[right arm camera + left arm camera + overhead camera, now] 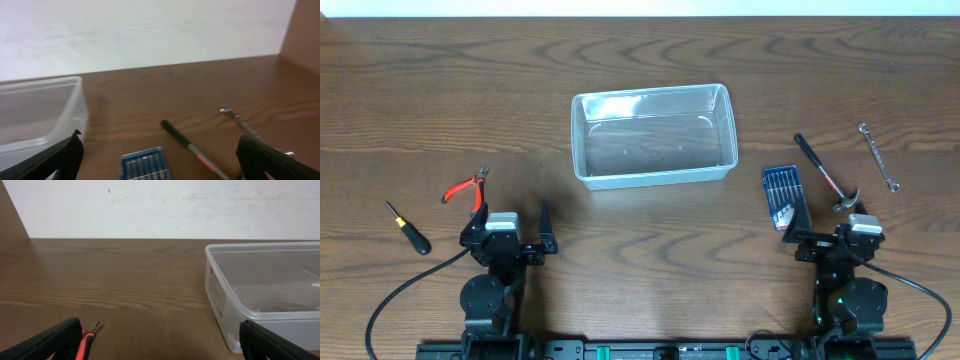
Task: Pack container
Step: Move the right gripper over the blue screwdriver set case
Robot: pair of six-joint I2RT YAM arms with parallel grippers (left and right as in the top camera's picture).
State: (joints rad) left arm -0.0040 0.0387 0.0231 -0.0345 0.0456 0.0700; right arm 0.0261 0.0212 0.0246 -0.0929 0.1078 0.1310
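The clear plastic container [653, 135] sits empty at the table's middle back; it also shows in the left wrist view [265, 290] and the right wrist view [40, 112]. Red-handled pliers [466, 188] and a black-and-yellow screwdriver [408, 228] lie at the left. A blue drill-bit case [783, 195], a small hammer [826, 175] and a silver wrench [879, 156] lie at the right. My left gripper [510, 222] is open and empty beside the pliers [86, 341]. My right gripper [830, 228] is open and empty just in front of the case [146, 164] and hammer [192, 147].
Both arm bases stand at the table's front edge, with black cables trailing at the left [390, 300] and right [930, 300]. A pale wall runs along the table's back edge [150, 210].
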